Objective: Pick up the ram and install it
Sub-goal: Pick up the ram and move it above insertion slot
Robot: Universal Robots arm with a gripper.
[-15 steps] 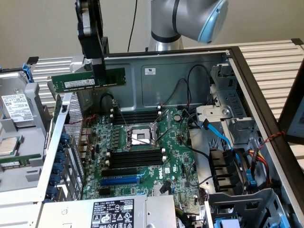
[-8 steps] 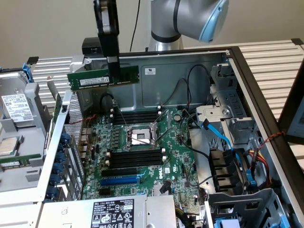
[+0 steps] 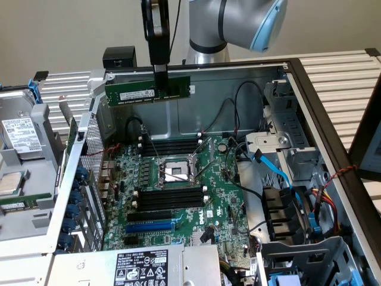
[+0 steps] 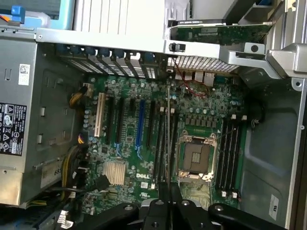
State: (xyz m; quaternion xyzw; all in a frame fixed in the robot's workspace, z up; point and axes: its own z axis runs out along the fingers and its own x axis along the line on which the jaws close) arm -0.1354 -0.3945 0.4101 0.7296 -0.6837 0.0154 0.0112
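Over the open case (image 3: 196,119), your gripper (image 3: 159,76) is clamping the ram (image 3: 137,92) by its top edge, jaws closed on it. The ram is hanging level, well above the board (image 3: 217,179), its long axis running parallel to the black slots (image 3: 168,198) below.

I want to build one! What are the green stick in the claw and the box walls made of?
The long flat green memory stick, held by the black claw, looks like matte circuit board with a white paper-like label. The grey computer case wall looks like bare sheet metal: dull shine, folded edges.
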